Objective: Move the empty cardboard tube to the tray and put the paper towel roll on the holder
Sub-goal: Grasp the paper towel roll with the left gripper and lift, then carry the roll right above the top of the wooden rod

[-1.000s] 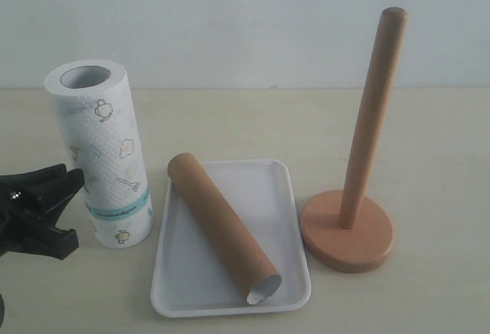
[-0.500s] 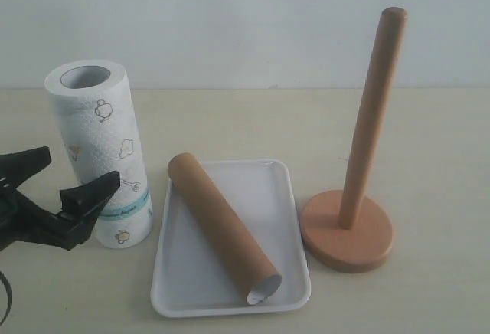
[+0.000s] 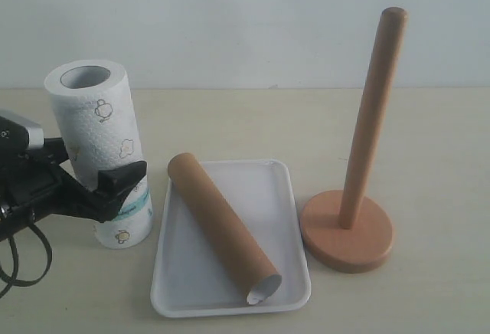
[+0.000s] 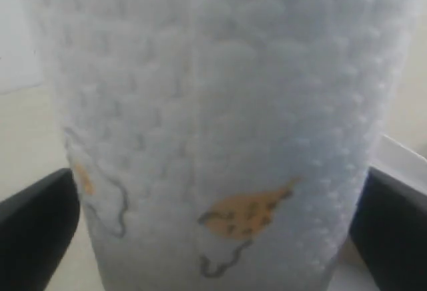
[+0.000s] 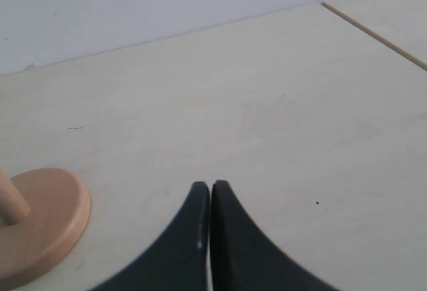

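The paper towel roll [image 3: 96, 119] stands upright on the table at the left, white with cartoon prints and a teal band. My left gripper [image 3: 92, 169] is open and straddles its lower half, one finger [image 3: 122, 181] in front and the other behind. In the left wrist view the roll [image 4: 213, 117] fills the space between both black fingers [image 4: 33, 227]. The empty cardboard tube [image 3: 222, 227] lies diagonally in the white tray [image 3: 268, 192]. The wooden holder [image 3: 371, 119] stands bare at the right. My right gripper [image 5: 211, 187] is shut and empty, hovering over the table beside the holder's base [image 5: 40, 217].
A pale wall rises behind the table. A seam [image 5: 373, 34] crosses the tabletop in the right wrist view. Black cables [image 3: 19, 265] hang from the left arm at the lower left.
My left gripper opened, then moved right until its fingers came around the paper towel roll. Tube, tray and holder have not moved.
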You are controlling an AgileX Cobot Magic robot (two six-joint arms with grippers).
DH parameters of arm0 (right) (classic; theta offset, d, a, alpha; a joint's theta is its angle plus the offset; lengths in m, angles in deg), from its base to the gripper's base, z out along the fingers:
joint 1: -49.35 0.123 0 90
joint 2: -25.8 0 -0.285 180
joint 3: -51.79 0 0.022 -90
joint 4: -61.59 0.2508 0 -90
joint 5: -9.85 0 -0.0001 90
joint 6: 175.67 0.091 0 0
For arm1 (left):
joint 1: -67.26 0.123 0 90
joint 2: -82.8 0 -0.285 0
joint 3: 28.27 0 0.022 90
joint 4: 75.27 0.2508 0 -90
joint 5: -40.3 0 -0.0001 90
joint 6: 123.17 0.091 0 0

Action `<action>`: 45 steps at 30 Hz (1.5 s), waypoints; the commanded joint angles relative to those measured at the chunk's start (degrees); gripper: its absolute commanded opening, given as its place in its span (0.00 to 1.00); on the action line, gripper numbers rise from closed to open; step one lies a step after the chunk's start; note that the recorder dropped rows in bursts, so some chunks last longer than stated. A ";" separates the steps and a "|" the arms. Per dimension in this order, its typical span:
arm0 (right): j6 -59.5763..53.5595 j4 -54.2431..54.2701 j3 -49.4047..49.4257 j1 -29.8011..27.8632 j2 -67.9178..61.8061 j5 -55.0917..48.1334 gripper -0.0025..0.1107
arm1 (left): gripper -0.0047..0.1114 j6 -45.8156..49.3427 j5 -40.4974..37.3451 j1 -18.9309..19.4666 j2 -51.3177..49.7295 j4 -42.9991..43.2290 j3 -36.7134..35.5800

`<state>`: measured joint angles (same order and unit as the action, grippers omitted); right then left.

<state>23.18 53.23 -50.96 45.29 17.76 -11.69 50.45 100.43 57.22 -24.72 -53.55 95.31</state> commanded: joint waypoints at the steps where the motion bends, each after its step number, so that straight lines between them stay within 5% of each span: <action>1: 0.19 -0.27 -0.04 0.07 0.25 0.29 0.02 | 0.99 -0.40 0.05 0.16 -3.59 0.36 2.36; 5: 0.19 -0.27 -0.04 0.07 0.25 0.29 0.02 | 0.91 -0.40 0.05 0.16 -4.76 0.36 2.93; 9: 0.36 -0.27 -0.04 0.07 0.25 0.29 0.02 | 0.46 -0.82 0.05 0.16 -4.76 0.71 2.93; 14: 0.36 -0.27 -0.04 0.07 0.25 0.29 0.02 | 0.08 -1.80 3.61 0.16 -4.65 3.41 2.93; 25: 0.36 -0.27 -0.04 0.07 0.25 0.29 0.02 | 0.08 -15.00 8.50 0.16 12.58 6.74 3.17; 35: 0.36 -0.27 -0.04 0.07 0.25 0.29 0.02 | 0.08 -32.23 -8.11 0.16 36.39 17.76 10.73; 45: 0.36 -0.27 -0.04 0.07 0.25 0.29 0.02 | 0.08 -52.07 -7.40 -2.45 42.24 30.02 22.03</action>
<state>23.41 53.23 -50.96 45.29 17.76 -11.69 1.82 91.86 56.72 16.95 -25.18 114.52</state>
